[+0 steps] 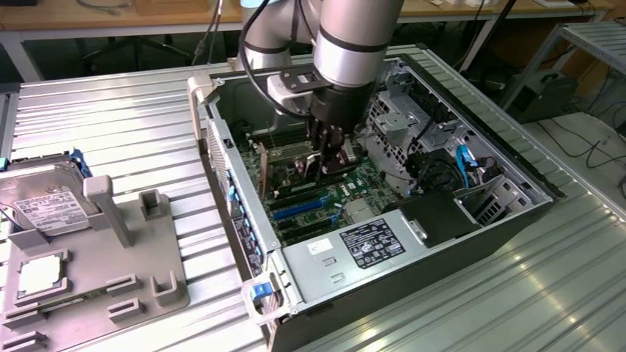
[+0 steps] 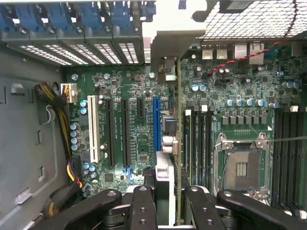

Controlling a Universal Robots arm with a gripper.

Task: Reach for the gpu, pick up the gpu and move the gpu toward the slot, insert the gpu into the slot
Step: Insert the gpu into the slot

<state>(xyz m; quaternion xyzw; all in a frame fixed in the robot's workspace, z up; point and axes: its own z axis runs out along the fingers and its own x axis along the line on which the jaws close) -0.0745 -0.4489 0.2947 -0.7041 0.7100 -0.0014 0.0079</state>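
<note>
The black two-fingered tool (image 2: 177,201) is closed on the gpu (image 2: 179,143), a thin flat dark circuit card seen edge-on in the wrist view, with its silver metal end bracket up by the perforated rear wall of the case. In the exterior view the tool (image 1: 330,163) reaches down inside the open black and silver computer case (image 1: 509,165), and the card (image 1: 262,174) stands upright on its edge with a brownish face, close to the case's rear wall. The card sits over the green circuit board (image 2: 139,96), just beside the slot (image 2: 157,123), a long narrow blue plastic connector; whether it is seated cannot be told. Past the card lies the square metal-framed processor socket (image 2: 241,165). Outside the case, on the ribbed metal counter (image 1: 117,117), a grey plastic fixture (image 1: 127,264) at the exterior view's left holds a boxy silver hard drive with a white label (image 1: 44,202) and a small square silver processor chip (image 1: 42,273).
</note>
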